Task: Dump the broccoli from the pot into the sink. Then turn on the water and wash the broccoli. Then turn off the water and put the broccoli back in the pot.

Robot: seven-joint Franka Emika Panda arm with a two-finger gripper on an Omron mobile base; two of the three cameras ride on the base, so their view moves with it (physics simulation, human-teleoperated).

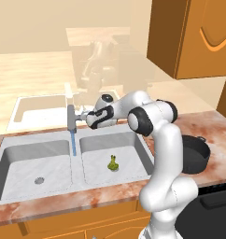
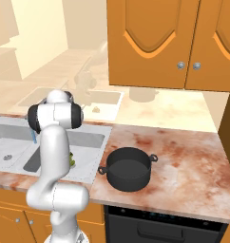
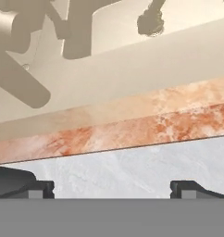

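Note:
The broccoli [image 1: 113, 163] lies on the floor of the right basin of the grey sink [image 1: 21, 142], and it peeks out behind my arm [image 2: 71, 160] in the right base view. A thin blue stream of water [image 1: 73, 143] runs down from the upright faucet [image 1: 70, 117] and lands by the divider between the basins. My gripper [image 1: 81, 113] is level with the faucet top, just to its right, and open; the hand view shows its fingertips [image 3: 38, 189] far apart with nothing between them. The black pot [image 2: 129, 168] stands upright on the counter right of the sink.
Marbled reddish counter [image 2: 183, 156] extends to the right of the pot. Orange wall cabinets [image 2: 174, 42] hang above it. A dark oven front [image 2: 159, 223] sits under the counter edge. A faint cream-tinted sink [image 1: 40, 109] and a ghostly arm show behind the faucet.

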